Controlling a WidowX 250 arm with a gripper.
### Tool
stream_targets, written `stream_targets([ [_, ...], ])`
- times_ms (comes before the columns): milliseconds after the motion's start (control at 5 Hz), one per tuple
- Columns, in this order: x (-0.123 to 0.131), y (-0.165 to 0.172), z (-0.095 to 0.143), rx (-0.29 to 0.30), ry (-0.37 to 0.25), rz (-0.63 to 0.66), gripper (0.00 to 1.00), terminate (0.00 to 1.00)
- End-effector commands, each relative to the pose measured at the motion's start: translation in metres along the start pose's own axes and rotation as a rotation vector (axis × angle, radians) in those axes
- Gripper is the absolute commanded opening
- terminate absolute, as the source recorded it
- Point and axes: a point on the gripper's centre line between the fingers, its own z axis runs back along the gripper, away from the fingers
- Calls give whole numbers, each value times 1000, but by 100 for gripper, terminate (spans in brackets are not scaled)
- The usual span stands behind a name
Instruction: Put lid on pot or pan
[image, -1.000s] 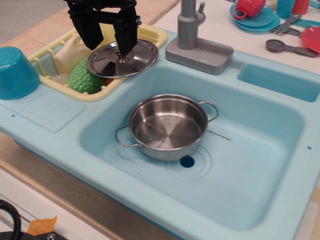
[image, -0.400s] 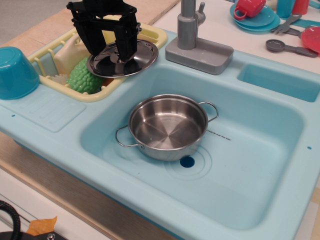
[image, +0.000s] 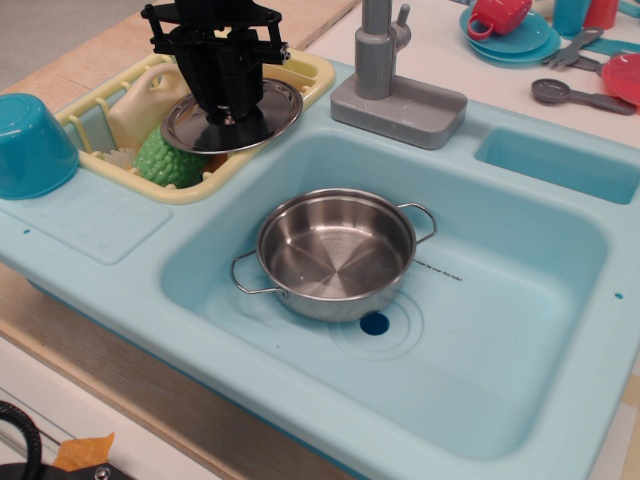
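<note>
— Lid (image: 232, 113): thin, stiff, slick steel; lay over yellow rack (image: 300, 70), up-left of pot (image: 336, 254).
— Best taken by centre knob. End effector (image: 228, 112) sat there, closed on it.

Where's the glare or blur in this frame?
observation.image: sharp overall, lighting soft and even. Specular highlights on the pot rim and base rings; the lid mirrors the dark gripper. Faint shadow under the pot in the sink.

Single view: high front angle, close, looking down over sink (image: 520, 330).
</note>
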Motion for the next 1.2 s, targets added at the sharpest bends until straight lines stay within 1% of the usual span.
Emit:
stream_targets([
  [0, 5, -4, 9, 1, -30, -7, 0, 0],
  [200, 0, -24, 27, 9, -31, -9, 0, 0],
  [400, -4, -44, 42, 47, -40, -18, 0, 0],
  [600, -14, -66, 45, 102, -82, -8, 0, 0],
  [800, -28, -81, 41, 110, -128, 16, 0, 0],
  [1000, -36, -92, 22, 66, -143, 51, 0, 0],
])
